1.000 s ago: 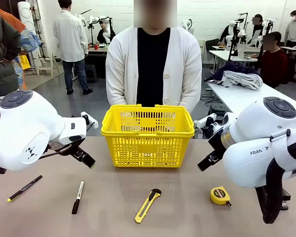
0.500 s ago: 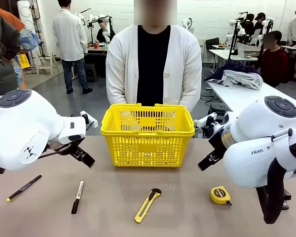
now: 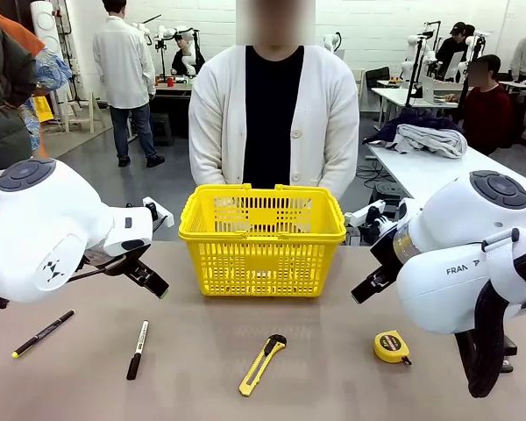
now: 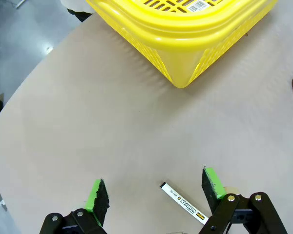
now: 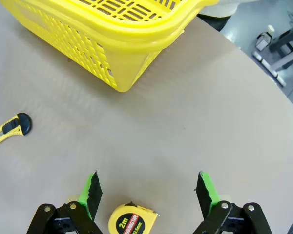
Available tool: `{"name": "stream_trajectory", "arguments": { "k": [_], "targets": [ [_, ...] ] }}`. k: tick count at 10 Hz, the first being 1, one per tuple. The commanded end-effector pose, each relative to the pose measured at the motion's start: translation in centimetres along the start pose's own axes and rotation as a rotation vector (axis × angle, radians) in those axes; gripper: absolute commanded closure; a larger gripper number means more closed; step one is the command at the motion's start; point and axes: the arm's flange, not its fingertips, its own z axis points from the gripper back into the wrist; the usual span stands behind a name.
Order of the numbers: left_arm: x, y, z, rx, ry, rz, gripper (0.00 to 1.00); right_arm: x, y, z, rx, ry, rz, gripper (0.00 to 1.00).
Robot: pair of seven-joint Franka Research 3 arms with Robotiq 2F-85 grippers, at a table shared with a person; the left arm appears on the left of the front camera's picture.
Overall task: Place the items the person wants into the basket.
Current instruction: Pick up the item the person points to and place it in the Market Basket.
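Basket (image 3: 261, 241) of yellow plastic stands at the middle of the table's (image 3: 202, 386) far edge, with its two handles folded down on the rim. The person (image 3: 272, 114) in the white cardigan stands upright just behind it. On the near half of the table the small things lie in a loose row, all well apart from the basket. The black pen (image 3: 42, 334) with the yellow tip lies slanted toward the left edge. The marker (image 3: 138, 349) lies just to its right, cap toward the near edge. The yellow-and-black knife (image 3: 263, 364) lies close to the near edge at the middle. The round tape measure (image 3: 391, 347) lies toward the right edge. The left gripper (image 4: 154, 187) hangs above the table on the left, between the basket and the marker, with its jaws spread wide and holding nothing. In the left wrist view the marker's white barrel lies on the table below, between the two green pads and nearer one of them. The right gripper (image 5: 149, 187) hangs over the right part of the table, its jaws likewise wide and empty. In the right wrist view the tape measure lies on the table beneath it, between the fingers and nearer one of them, apart from both. A corner of the basket shows at the top of each wrist view.
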Motion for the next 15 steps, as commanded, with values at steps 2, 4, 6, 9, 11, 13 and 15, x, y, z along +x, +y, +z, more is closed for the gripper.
{"name": "stream_trajectory", "arguments": {
  "k": [2, 4, 6, 9, 11, 13, 15],
  "targets": [
    [0.0, 0.0, 0.0, 0.000, 0.000, 0.000, 0.00, 0.0, 0.0, 0.0, 0.000, 0.000, 0.000, 0.00],
    [1.0, 0.5, 3.5, 0.029, -0.001, -0.030, 0.00, 1.1, 1.0, 3.0, -0.051, 0.011, 0.022, 0.00],
    [1.8, -0.8, 12.5, 0.036, 0.003, -0.069, 0.00, 2.2, 1.9, 10.5, -0.064, 0.053, 0.015, 0.00],
    [4.9, -1.7, 22.1, 0.075, -0.028, -0.146, 0.00, 5.4, 2.5, 18.8, -0.091, 0.123, 0.027, 0.00],
    [6.1, -1.4, 25.2, 0.089, -0.048, -0.141, 0.00, 6.8, 3.1, 23.2, -0.112, 0.077, 0.025, 0.00],
    [6.3, -1.0, 25.6, 0.112, -0.026, -0.140, 0.00, 7.0, 3.6, 25.6, -0.125, 0.020, 0.021, 0.00],
    [6.1, -1.7, 26.9, 0.082, -0.065, -0.124, 0.00, 7.4, 3.1, 26.1, -0.114, 0.037, 0.036, 0.00]
  ]
}}
